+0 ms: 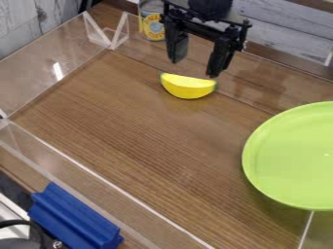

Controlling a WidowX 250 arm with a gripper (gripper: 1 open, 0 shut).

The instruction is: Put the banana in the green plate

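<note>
The banana (pixel 188 87) is a short, bright yellow curved piece lying on the wooden table, toward the back centre. My gripper (pixel 198 61) hangs straight down just above and behind it, open, one black finger (pixel 174 47) above and behind the banana's left part and the other finger (pixel 221 56) above its right end. Nothing is between the fingers. The green plate (pixel 294 156) is large, round and lime green; it lies at the right edge of the view, partly cut off, well apart from the banana.
Low clear acrylic walls (pixel 53 68) border the wooden table on the left, back and front. A yellow-labelled can (pixel 154 25) stands behind the gripper at the back. A blue object (pixel 72 224) sits outside the front wall at the lower left.
</note>
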